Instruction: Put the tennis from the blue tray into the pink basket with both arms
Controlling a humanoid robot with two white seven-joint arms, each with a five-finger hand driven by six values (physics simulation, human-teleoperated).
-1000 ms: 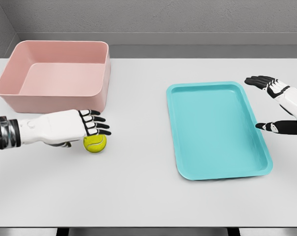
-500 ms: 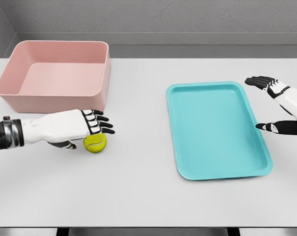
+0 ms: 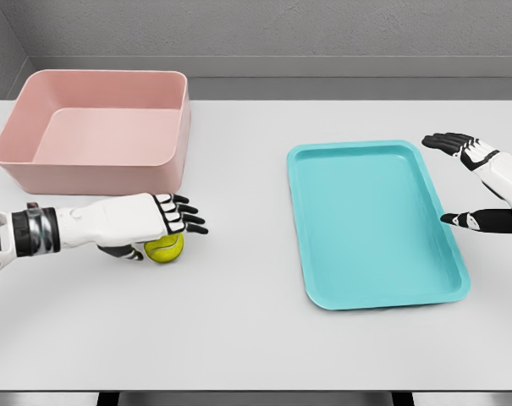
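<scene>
The yellow tennis ball [image 3: 164,248] sits on the white table [image 3: 239,338], in front of the pink basket [image 3: 95,131]. The left hand [image 3: 141,222] lies over it, fingers straight (not gripping). The right hand [image 3: 480,182] hangs open beside the blue tray [image 3: 370,224].

Ball [image 3: 164,248] on table [image 3: 239,338], before basket [image 3: 95,169], left of tray [image 3: 370,224].
</scene>
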